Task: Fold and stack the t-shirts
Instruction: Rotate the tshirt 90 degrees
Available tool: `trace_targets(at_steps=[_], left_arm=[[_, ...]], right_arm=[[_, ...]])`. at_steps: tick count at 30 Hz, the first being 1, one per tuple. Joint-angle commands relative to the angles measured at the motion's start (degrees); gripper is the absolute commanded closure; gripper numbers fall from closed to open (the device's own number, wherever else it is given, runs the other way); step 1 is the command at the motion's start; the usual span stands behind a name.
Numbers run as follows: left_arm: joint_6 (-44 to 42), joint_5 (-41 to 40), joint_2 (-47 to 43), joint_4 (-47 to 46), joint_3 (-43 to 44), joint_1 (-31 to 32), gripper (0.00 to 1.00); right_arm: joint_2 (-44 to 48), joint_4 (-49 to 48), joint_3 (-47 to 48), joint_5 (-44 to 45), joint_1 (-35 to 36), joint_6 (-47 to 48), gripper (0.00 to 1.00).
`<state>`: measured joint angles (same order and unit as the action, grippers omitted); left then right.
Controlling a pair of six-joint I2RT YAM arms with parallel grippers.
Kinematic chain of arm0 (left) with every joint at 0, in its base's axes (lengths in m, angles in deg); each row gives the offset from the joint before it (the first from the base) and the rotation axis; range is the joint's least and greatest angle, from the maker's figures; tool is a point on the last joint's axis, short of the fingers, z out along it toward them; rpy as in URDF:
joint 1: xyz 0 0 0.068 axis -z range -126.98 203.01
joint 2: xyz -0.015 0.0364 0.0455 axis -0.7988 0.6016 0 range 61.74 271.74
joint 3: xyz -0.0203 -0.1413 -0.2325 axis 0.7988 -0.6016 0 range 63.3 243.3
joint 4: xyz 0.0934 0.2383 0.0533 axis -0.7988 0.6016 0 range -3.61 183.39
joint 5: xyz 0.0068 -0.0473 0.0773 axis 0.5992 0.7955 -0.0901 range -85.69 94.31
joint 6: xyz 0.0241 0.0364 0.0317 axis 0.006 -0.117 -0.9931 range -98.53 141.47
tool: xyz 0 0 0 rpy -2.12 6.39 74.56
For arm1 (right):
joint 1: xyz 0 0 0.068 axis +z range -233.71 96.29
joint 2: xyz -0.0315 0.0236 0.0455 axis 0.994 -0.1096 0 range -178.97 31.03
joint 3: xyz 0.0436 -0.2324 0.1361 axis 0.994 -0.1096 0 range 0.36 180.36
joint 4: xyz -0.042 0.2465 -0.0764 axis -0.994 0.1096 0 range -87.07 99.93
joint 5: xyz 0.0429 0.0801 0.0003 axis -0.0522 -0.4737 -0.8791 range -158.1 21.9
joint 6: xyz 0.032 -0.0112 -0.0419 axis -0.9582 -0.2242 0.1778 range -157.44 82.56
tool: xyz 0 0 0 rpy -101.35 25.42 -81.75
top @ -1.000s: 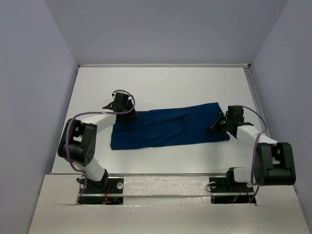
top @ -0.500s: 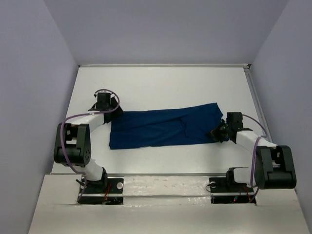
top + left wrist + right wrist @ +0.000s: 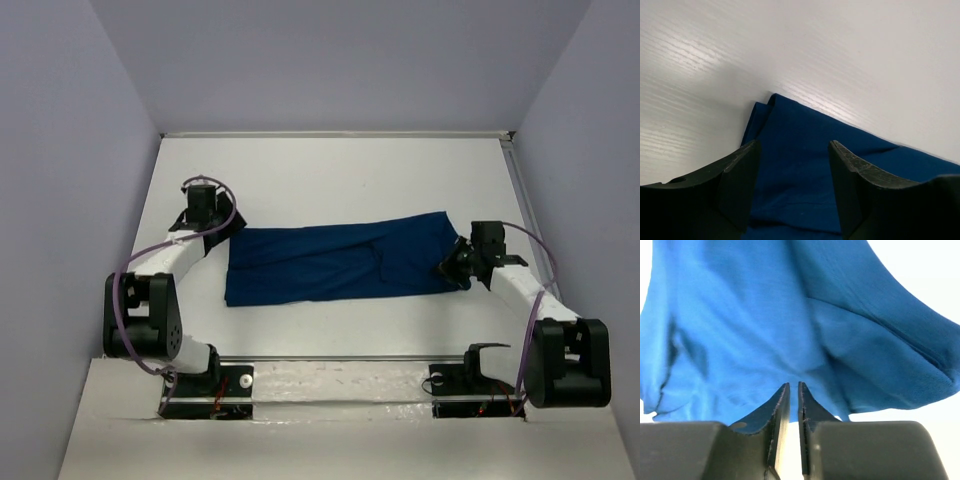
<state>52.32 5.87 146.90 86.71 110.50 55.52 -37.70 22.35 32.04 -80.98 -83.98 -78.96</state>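
One t-shirt (image 3: 330,262), two robot arms (image 3: 170,255) (image 3: 520,290) and one table (image 3: 330,180) are in view.

The top external camera looks down from high at the near side, taking in the whole table (image 3: 330,170). Both wrist cameras sit low and very close to the cloth. Each faces one end of the navy t-shirt (image 3: 335,262) — the part shared with the overhead view.

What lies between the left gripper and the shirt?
Nothing. In the left wrist view the open left gripper frames the corner of the shirt directly, and only bare white table shows beyond it.
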Motion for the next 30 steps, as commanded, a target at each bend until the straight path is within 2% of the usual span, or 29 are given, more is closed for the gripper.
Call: trace_targets(at_steps=[1, 2, 4, 5, 7, 8, 9, 14, 20, 23, 26, 27, 28, 29, 30], left_arm=[[-1.4, -0.2, -8.9, 0.1, 0.3, 2.2, 0.45], [-1.8, -0.6, -9.2, 1.0, 0.4, 4.7, 0.46], [-1.7, -0.9, -8.9, 1.0, 0.6, 6.9, 0.49], [-1.4, -0.5, -8.6, 0.2, 0.4, 8.6, 0.57], [0.1, 2.0, -8.3, 0.0, -0.1, 9.3, 0.77], [0.5, 3.1, -8.6, -1.6, -0.5, 9.8, 0.97], [0.7, 4.0, -9.1, -1.6, -0.5, 9.8, 1.00], [-0.1, 6.8, -15.3, 1.7, 2.7, 13.7, 1.00], [1.2, 4.4, -21.5, 6.7, 9.7, 19.9, 1.00], [2.5, 1.3, -24.3, 9.9, 12.3, 23.2, 1.00], [4.1, -1.0, -27.9, 12.9, 13.7, 24.7, 1.00], [4.2, -2.9, -29.0, 15.0, 14.4, 24.7, 1.00], [4.2, -4.7, -30.7, 16.3, 15.0, 24.7, 1.00], [4.0, -5.7, -31.5, 17.7, 15.5, 24.7, 1.00], [3.5, -6.6, -32.1, 18.9, 16.1, 24.7, 1.00]], right_arm=[[3.9, 4.0, 6.8, -1.4, 0.3, 3.5, 0.79], [4.0, 4.0, 7.5, -2.1, 0.3, 3.6, 0.81], [3.3, 2.8, 8.8, -5.0, 0.3, 3.4, 0.94], [3.0, 2.1, 9.1, -5.5, 1.7, 2.9, 1.00], [1.8, 0.1, 9.5, -4.5, 3.4, 2.3, 1.00], [-0.4, -0.3, 9.7, -4.1, 4.3, 2.1, 1.00], [-1.7, -0.8, 9.9, -3.4, 5.0, 1.9, 1.00], [-11.2, -6.1, 10.5, 0.5, 7.5, 0.6, 1.00], [-27.3, -10.5, 18.9, 2.3, 9.3, 0.7, 1.00], [-37.4, -12.3, 27.3, 1.3, 10.9, 0.5, 1.00], [-50.6, -12.4, 44.5, -1.5, 14.3, -0.2, 1.00], [-54.5, -11.0, 51.4, -2.1, 15.4, -0.2, 1.00], [-58.8, -6.1, 68.3, -3.9, 17.1, 0.6, 1.00], [-66.8, -3.0, 77.6, -4.4, 17.8, 1.0, 0.96], [-70.2, 0.3, 86.6, -4.8, 18.5, 1.5, 0.87]])
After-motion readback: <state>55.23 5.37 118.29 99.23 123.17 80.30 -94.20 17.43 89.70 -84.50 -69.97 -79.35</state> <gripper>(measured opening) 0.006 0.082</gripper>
